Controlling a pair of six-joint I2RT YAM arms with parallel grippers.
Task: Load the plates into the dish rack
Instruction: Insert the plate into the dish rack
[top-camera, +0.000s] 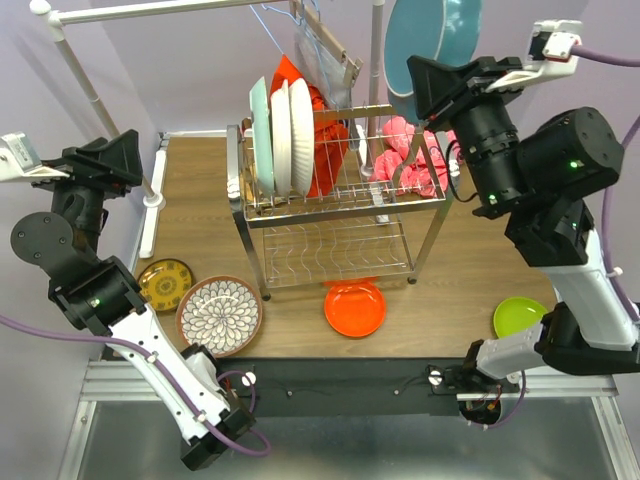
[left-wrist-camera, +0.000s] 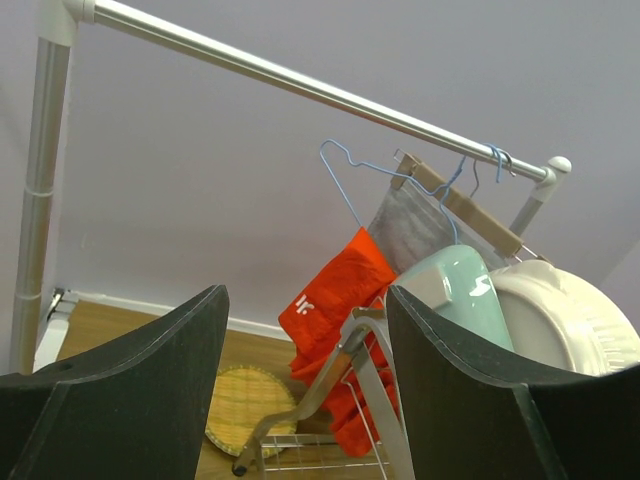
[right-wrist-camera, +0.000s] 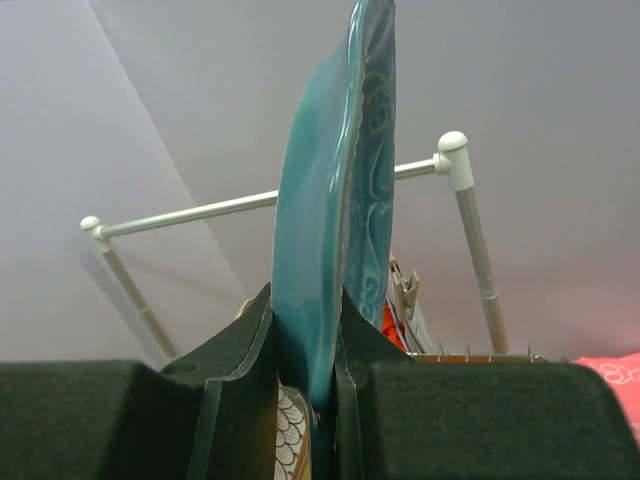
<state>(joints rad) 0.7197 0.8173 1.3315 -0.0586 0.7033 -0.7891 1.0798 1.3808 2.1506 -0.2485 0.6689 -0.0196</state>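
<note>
The teal plate (top-camera: 440, 40) hangs in the air at the far right of the top view, on edge, with its lower rim pinched between the closed fingers of the right gripper (top-camera: 425, 85); the right wrist view shows the same plate (right-wrist-camera: 335, 220) edge-on and close to upright, the gripper (right-wrist-camera: 305, 330) clamping it from below. From the plate, the dish rack (top-camera: 330, 212) lies at about 7 o'clock and lower down; its slotted upper shelf holds a mint plate (top-camera: 262, 135) and white plates (top-camera: 290, 135) standing on edge at the 9 o'clock end, faces turned toward 3 and 9 o'clock, with bare slots on their 3 o'clock side. My reading is that the coming move turns on bringing the teal rim down into one of those slots with its face parallel to the racked ones; whether it is already so aligned is hard to judge from above, since the disc looks tilted toward the camera. The right arm is plainly the nearer one; the left gripper (top-camera: 125, 160) sits well apart at 9 o'clock of the rack, fingers spread with nothing between them, facing the racked plates.
</note>
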